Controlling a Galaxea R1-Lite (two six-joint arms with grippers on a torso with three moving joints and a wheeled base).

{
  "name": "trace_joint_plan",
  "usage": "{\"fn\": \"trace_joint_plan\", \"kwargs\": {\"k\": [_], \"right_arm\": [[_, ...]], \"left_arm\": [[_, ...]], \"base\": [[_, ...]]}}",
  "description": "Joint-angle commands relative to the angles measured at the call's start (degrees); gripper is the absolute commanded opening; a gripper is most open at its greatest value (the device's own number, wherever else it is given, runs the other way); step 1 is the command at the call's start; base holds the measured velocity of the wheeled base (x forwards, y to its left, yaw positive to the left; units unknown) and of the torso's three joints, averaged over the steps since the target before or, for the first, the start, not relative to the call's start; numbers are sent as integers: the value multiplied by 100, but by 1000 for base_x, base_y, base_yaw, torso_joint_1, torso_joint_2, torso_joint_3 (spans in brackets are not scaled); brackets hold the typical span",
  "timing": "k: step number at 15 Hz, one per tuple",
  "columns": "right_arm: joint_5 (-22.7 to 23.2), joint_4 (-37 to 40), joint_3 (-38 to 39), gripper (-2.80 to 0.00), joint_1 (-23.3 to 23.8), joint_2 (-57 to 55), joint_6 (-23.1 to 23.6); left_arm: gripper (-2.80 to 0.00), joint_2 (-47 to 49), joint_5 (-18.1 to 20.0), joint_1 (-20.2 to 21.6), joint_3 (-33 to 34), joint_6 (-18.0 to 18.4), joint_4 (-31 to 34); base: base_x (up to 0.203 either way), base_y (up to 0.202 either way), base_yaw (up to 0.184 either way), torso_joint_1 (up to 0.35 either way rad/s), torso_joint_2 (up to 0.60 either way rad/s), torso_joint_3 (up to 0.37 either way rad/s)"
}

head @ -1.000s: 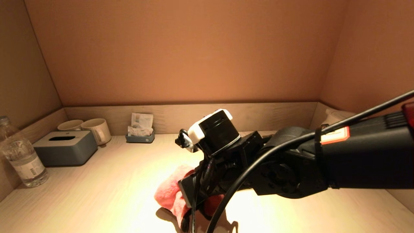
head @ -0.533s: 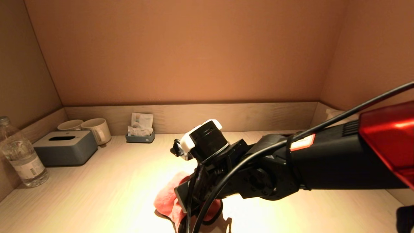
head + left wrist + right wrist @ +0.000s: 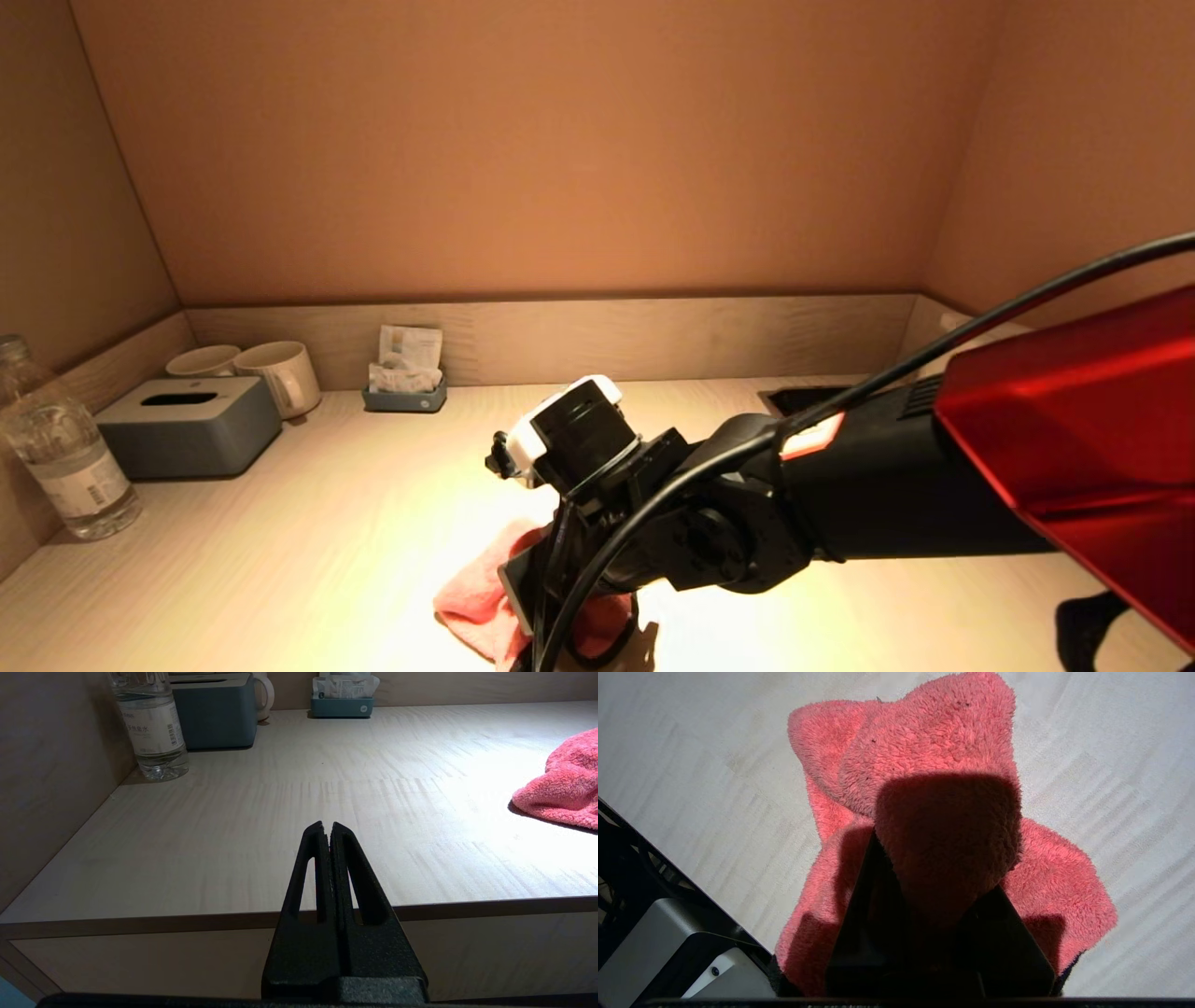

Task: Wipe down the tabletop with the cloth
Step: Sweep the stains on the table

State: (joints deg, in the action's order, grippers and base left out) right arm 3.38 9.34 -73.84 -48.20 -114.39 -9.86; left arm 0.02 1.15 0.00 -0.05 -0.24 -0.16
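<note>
Head view: set high, faced forward and down across the tabletop (image 3: 308, 523) toward the back wall; the right arm is seen near, filling the lower right.
Left wrist view: set low, just off the front edge, aimed level along the tabletop (image 3: 289, 798) toward the back left corner.
Right wrist view: held close above the cloth (image 3: 924, 765), faced down.
Shared: the cloth (image 3: 471, 597) (image 3: 560, 788) is seen in all three; the water bottle (image 3: 56, 448) (image 3: 149, 723) is seen in head and left wrist views.
</note>
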Motion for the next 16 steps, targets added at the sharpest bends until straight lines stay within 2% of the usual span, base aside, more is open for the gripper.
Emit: {"fn": "trace_joint_plan", "kwargs": {"k": [1,10,12,16], "right_arm": [[5,7,18,-280,-5,-93,-7],[-4,-20,-140,-280,-146,-506,-16],[-184,-12,-490,-280,-159,-693,-49],[-408,7,-882,-280,203,-848,-69]], "left_arm": [[-280,6,0,0,-4,-2,-2],[-280,-2,0,-8,-4,-2,-2],[-280,0,0,-2,5,-2,-5],[-280,0,0,-7,-4,-2,-2]], "base": [[0,0,0,0,0,0],[0,0,0,0,0,0],[0,0,0,0,0,0],[0,0,0,0,0,0]]}}
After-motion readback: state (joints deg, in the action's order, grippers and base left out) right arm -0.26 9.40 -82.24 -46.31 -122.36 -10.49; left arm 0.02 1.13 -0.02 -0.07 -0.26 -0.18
